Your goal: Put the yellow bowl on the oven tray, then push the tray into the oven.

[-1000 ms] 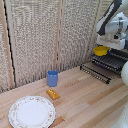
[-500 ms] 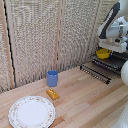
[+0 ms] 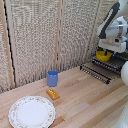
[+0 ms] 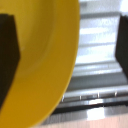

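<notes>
The wrist view fills with the yellow bowl and pale metal bars beyond it, dark fingers on either side — one at the bowl's rim, the other clear of it, so I cannot tell if the claw grips or merely straddles. The exterior view shows the bowl upright, mouth up, at the claw above the wire rack at that view's right. Well apart on the table stand a blue cup, an orange block just beside it, and a white plate — none obstructs the arm.
</notes>
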Tool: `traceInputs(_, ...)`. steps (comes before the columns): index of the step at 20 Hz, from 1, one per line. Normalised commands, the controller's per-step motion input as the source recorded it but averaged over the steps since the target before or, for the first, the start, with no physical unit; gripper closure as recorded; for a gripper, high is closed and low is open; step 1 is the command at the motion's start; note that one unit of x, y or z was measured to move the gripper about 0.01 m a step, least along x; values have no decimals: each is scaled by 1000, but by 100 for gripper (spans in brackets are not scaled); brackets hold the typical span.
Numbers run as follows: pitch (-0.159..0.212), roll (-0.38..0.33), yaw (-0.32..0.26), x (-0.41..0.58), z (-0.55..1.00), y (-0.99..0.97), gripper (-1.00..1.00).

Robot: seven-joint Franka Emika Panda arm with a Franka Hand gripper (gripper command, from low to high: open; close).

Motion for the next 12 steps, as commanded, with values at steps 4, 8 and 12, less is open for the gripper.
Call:
traceInputs(4,-5,-48,-9,-283,1000,281,-100)
traceInputs(8,98,-129,75,-324,736,439,-100)
traceInputs(12,137,-181,205,-142,357,130,-100)
